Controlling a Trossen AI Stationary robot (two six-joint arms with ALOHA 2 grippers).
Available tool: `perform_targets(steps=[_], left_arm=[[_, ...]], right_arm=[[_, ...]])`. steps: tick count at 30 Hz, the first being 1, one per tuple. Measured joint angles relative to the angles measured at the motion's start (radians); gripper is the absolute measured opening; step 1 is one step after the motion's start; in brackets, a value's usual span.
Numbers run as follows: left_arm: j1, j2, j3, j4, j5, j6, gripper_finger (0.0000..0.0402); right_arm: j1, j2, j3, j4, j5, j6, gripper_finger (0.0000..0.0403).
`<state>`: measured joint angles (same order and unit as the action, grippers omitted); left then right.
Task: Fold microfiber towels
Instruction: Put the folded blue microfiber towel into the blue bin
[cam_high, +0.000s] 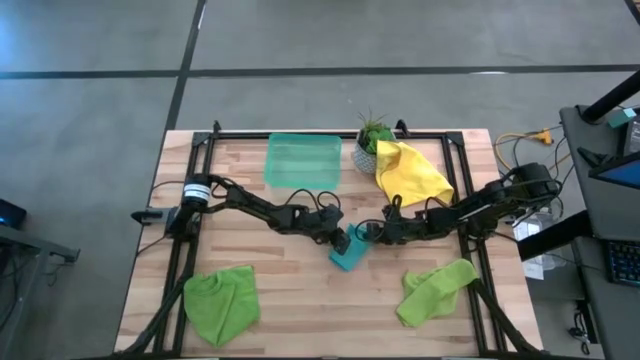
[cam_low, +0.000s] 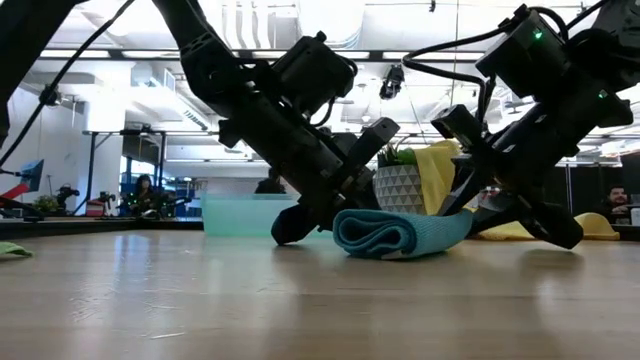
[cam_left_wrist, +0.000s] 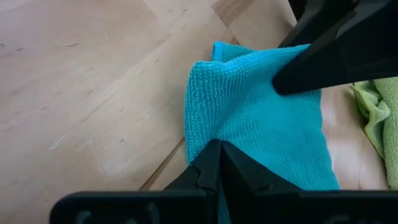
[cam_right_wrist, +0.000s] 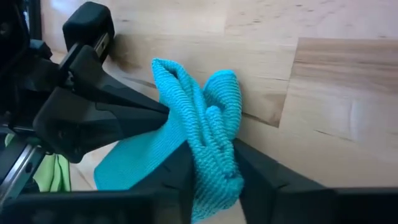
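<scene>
The teal-blue microfiber towel (cam_high: 348, 252) lies bunched at the table's middle, its folded bulk (cam_low: 395, 233) resting on the wood. My left gripper (cam_high: 335, 234) reaches it from the left, fingers shut at its edge. My right gripper (cam_high: 373, 237) comes from the right and is shut on a raised fold. A yellow towel (cam_high: 410, 172) lies at the far right. Two lime green towels lie crumpled, one near left (cam_high: 222, 302) and one near right (cam_high: 436, 290). My left gripper (cam_left_wrist: 216, 149) has its shut fingertips on the teal towel's edge (cam_left_wrist: 194, 140), slanting down from the table's left. The fingers hide whether a layer sits between them. The cloth beyond them lies on the table. My right gripper (cam_right_wrist: 214, 182) pinches a bunched, upright fold of the teal towel (cam_right_wrist: 208, 146) between its two fingers, several layers thick. The fingers slant down from the table's right. The fold stands up above the fingers, and the rest of the towel (cam_right_wrist: 134, 165) trails on the table.
A translucent green tray (cam_high: 302, 160) and a potted plant (cam_high: 372, 148) stand at the far edge. Black frame rails (cam_high: 195, 200) run along the table's sides. Bare wood (cam_high: 320, 310) lies between the two green towels at the near edge.
</scene>
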<state>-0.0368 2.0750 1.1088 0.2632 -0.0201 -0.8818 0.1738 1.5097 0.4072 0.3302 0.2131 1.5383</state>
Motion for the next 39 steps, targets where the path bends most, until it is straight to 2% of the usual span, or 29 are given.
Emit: perform_targets(steps=[6, 12, 16, 21, 24, 26, 31, 36, 39], left_arm=[[0.0, -0.007, -0.006, 0.037, -0.008, 0.06, 0.0], [0.007, -0.07, -0.007, 0.048, -0.032, 0.207, 0.0015], [0.019, -0.134, -0.017, 0.056, -0.041, 0.213, 0.0064], [0.034, -0.251, -0.04, 0.05, -0.04, 0.215, 0.0143], [0.043, -0.345, -0.053, 0.017, -0.038, 0.215, 0.0174], [0.053, -0.414, -0.072, 0.001, -0.038, 0.214, 0.0184], [0.08, -0.616, -0.121, -0.083, -0.055, 0.213, 0.0187], [0.092, -0.809, -0.189, -0.28, -0.215, 0.209, 0.0187], [0.092, -0.919, -0.234, -0.434, -0.31, 0.168, 0.0187]], right_arm=[[-0.001, 0.0, 0.0, 0.019, 0.014, -0.037, 0.0028], [-0.001, -0.001, 0.0, 0.02, 0.022, -0.056, 0.0022], [-0.002, -0.001, 0.0, 0.037, 0.027, -0.081, 0.0021], [-0.002, -0.014, 0.0, 0.19, 0.026, -0.197, 0.002], [-0.01, -0.032, 0.009, 0.262, 0.013, -0.3, 0.002], [-0.031, -0.044, 0.029, 0.257, -0.036, -0.39, 0.002], [-0.136, -0.051, 0.117, 0.251, -0.263, -0.621, 0.0018], [-0.274, -0.051, 0.232, 0.221, -0.431, -0.769, 0.0018], [-0.354, -0.051, 0.329, 0.103, -0.536, -0.859, 0.0018]])
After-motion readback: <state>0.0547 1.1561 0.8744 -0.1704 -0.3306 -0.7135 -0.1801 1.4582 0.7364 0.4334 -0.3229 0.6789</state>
